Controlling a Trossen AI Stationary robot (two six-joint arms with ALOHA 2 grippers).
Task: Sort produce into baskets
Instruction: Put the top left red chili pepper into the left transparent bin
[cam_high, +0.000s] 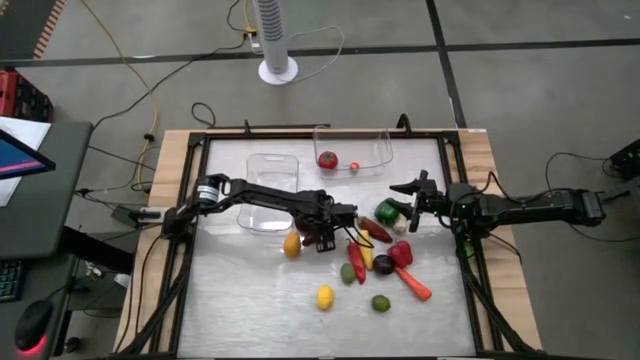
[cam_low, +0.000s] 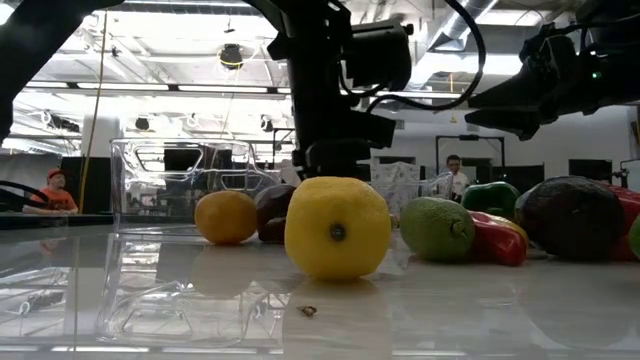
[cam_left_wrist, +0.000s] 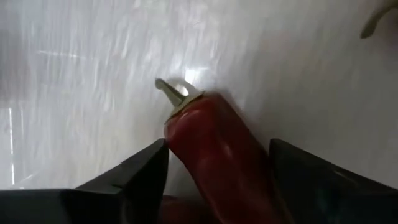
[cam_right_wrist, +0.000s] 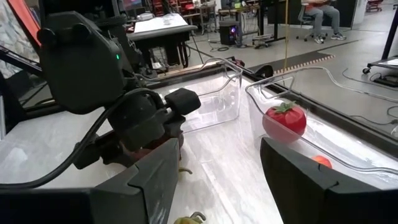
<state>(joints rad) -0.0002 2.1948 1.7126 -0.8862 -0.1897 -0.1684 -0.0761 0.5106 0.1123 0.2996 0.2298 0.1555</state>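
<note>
Near table centre: left gripper (cam_high: 326, 238) down at the left edge of the produce pile, fingers (cam_left_wrist: 134, 180) either side of a red pepper (cam_left_wrist: 214, 155), closing; contact with the skin hard to confirm from the wrist view
Step in hand: grasp of the pepper; best done across the thick body, well behind the stem, jaws square to the long axis, then a straight lift before swinging over to a basket
Right gripper (cam_high: 412, 190): waiting over the far end of the pile, jaws apart, nothing between them
Pepper: glossy, tapered, smooth plastic, pale curled stem (cam_left_wrist: 174, 92); likely slippery
Baskets: clear hard-walled bins with rounded corners; far basket (cam_high: 380, 150) holds a tomato (cam_high: 327, 159), near basket (cam_high: 270, 190) beside the left arm
Lemon (cam_high: 324, 296): matte yellow, rounded, lying apart from the pile
</note>
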